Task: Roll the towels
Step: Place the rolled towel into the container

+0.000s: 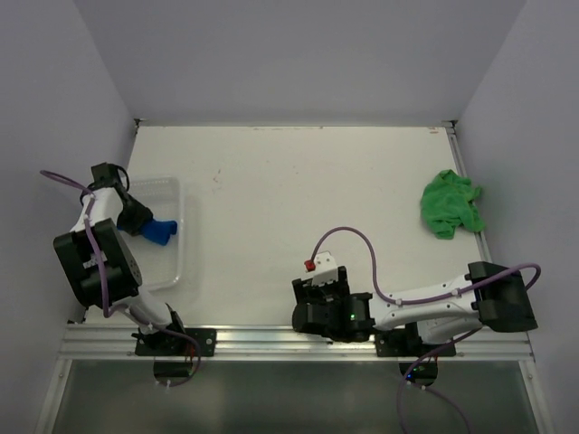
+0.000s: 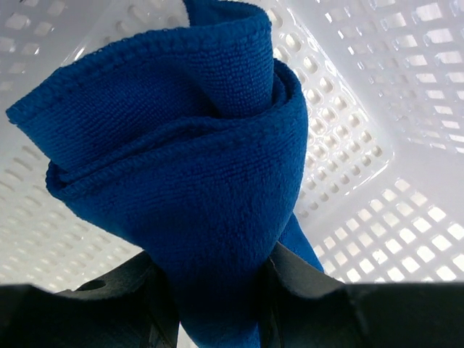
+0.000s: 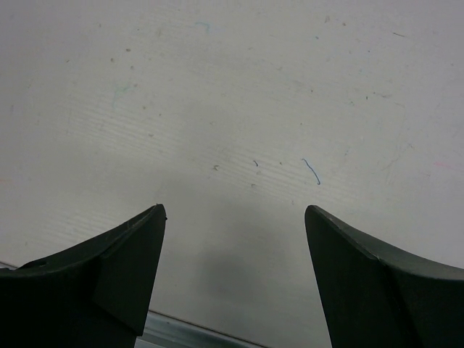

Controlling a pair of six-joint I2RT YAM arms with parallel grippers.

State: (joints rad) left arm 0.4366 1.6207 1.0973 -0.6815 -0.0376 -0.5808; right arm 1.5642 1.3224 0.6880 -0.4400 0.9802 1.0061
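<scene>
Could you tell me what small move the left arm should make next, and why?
Probably lower slightly and open the jaws. The left gripper is shut on the blue towel, already rolled and held inside the white mesh basket, so releasing it there seems due. The green towel lies crumpled at the far right.

Blue towel (image 1: 163, 232) in left tool (image 1: 150, 226), over basket (image 1: 182, 194)

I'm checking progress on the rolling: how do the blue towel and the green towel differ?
The blue towel is wound into a compact bundle; the green towel is a loose crumpled heap. The blue towel is clamped by the left gripper over the white mesh basket; the green towel lies untouched on the table. Both are small soft cloths.
</scene>
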